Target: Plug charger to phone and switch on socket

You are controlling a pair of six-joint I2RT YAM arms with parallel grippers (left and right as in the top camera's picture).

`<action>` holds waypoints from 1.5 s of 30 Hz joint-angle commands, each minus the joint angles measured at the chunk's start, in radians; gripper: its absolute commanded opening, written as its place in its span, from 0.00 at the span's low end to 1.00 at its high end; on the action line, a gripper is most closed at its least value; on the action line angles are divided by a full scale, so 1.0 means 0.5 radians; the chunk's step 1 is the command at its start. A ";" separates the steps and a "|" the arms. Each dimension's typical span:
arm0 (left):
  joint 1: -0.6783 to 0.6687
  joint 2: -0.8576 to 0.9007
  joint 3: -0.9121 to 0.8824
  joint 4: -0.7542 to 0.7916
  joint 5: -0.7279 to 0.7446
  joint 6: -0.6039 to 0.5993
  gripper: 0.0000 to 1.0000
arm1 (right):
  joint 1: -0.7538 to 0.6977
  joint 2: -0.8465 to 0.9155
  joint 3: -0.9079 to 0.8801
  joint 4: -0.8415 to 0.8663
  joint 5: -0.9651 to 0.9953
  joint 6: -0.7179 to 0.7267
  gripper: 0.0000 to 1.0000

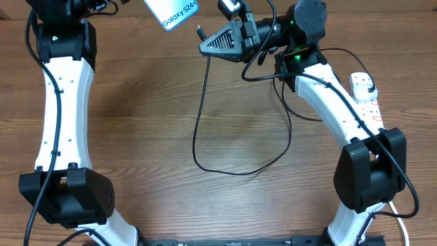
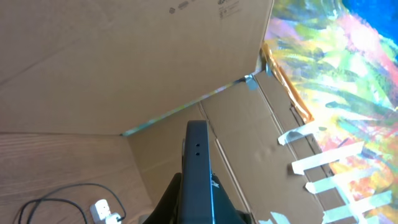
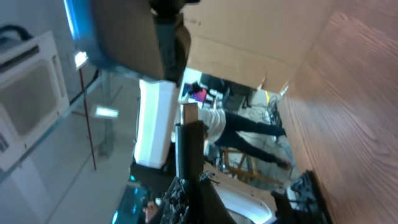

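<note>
The phone (image 1: 174, 12) is lifted off the table at the top edge of the overhead view, its light blue screen up. My left gripper (image 2: 198, 208) is shut on the phone (image 2: 198, 163), seen face-on there. My right gripper (image 1: 204, 46) points left just below and right of the phone. It is shut on the charger (image 1: 205, 130) near its connector tip (image 3: 188, 115), which sticks out toward the phone (image 3: 112, 37). The black cable loops down over the table and back to a black plug in the white socket (image 1: 365, 99) at the right edge.
Cardboard walls (image 2: 124, 56) stand behind the table. The socket (image 2: 102, 211) lies on the wooden table (image 1: 136, 116) beside the right arm. Both arm bases (image 1: 68, 198) fill the front corners.
</note>
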 commanded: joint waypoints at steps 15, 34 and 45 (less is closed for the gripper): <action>-0.005 -0.016 0.028 0.020 -0.129 -0.301 0.04 | 0.030 -0.054 0.029 0.654 0.306 0.893 0.06; 0.027 -0.016 0.028 0.018 -0.131 -0.314 0.04 | 0.033 -0.047 0.028 0.540 0.160 0.650 0.04; 0.040 -0.016 0.028 0.018 -0.089 -0.272 0.04 | -0.031 -0.046 0.027 -1.815 0.343 -1.272 0.04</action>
